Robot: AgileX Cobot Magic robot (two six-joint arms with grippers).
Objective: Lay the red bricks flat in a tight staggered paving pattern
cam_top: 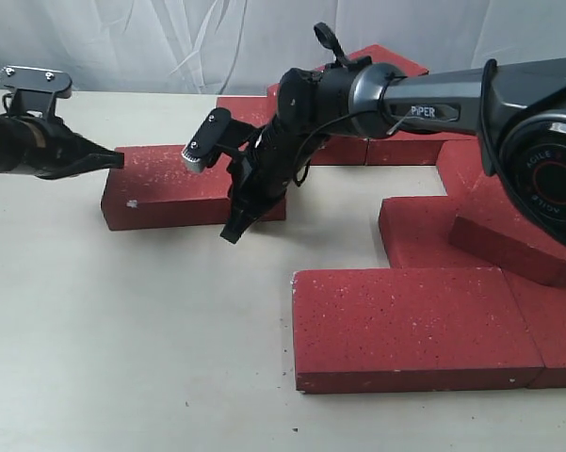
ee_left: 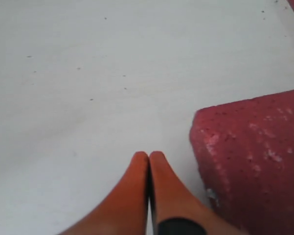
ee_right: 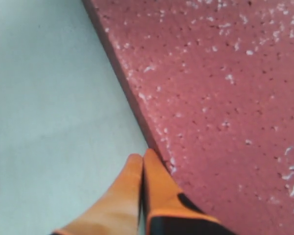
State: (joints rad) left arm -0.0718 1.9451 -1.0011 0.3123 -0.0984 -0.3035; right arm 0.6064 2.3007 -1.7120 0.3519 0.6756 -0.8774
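Observation:
One loose red brick (cam_top: 165, 188) lies flat on the table at left centre. My left gripper (cam_top: 116, 160) is shut and empty, its tip at this brick's left end; in the left wrist view the gripper (ee_left: 148, 156) sits beside the brick's corner (ee_left: 254, 161). My right gripper (cam_top: 234, 232) is shut too, pointing down at the same brick's front right corner. In the right wrist view its tips (ee_right: 142, 158) rest against the brick's edge (ee_right: 220, 98). Several other red bricks lie flat to the right: a front brick (cam_top: 414, 325), one beside it (cam_top: 551, 330) and one behind (cam_top: 424, 231).
More bricks stand at the back (cam_top: 386, 61), partly hidden by the right arm (cam_top: 433, 99). The pale table (cam_top: 122, 330) shows bare at front left. A wrinkled white backdrop closes the far side.

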